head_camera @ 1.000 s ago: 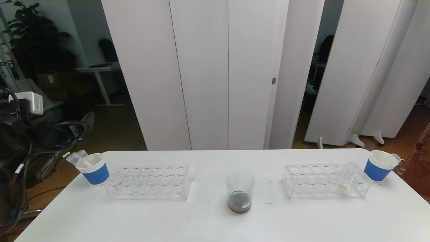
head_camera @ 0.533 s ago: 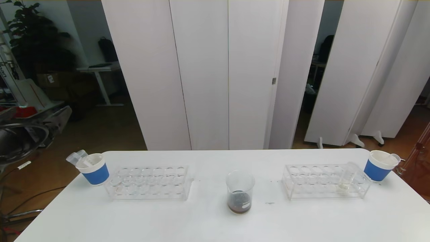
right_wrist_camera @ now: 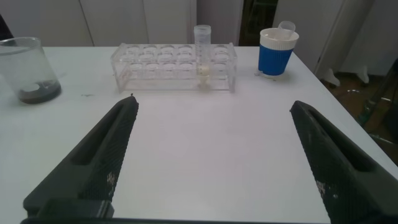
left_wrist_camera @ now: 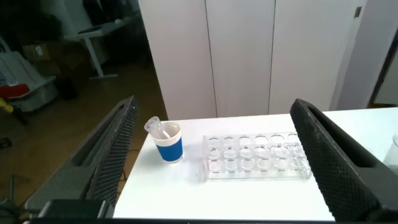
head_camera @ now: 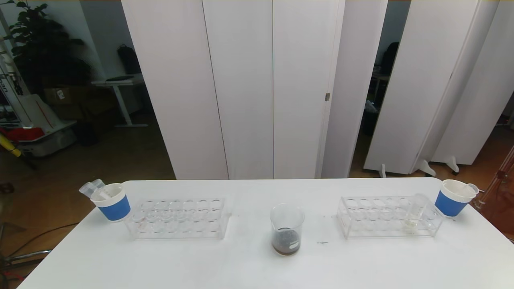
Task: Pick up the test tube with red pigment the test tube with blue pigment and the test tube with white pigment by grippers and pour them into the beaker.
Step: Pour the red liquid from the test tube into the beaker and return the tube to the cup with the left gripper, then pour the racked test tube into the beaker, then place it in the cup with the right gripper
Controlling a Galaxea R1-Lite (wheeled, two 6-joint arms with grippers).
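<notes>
The left end effector (left_wrist_camera: 214,155) is released, its two dark fingers spread wide at the left and right edges of the left wrist frame, holding nothing; it hangs off the desk's (head_camera: 249,265) left end, facing the left rack (left_wrist_camera: 256,157) and the left cup (left_wrist_camera: 168,142). The right end effector (right_wrist_camera: 214,155) is likewise released and empty, fingers filling the lower corners of the right wrist frame, above bare desk short of the right rack (right_wrist_camera: 174,65). Neither shows in the head frame.

Progress, as a judgement: the beaker (head_camera: 286,228), at lower centre of the head frame, holds a shallow dark brownish pool, which suggests the red and blue pigments are already in. The left rack (head_camera: 178,218), lower left, has no tube standing in it, and the left cup (head_camera: 112,202) at its far end holds what look like spent clear tubes leaning over the rim.

Left to do: the white tube (head_camera: 414,210) stands upright in a near-row hole toward the right end of the right rack (head_camera: 389,216), lower right, with pale liquid in its tip. It likely falls to the right arm to lift it, tip it into the beaker, and drop it in the right cup (head_camera: 453,198), which already holds one clear tube.
</notes>
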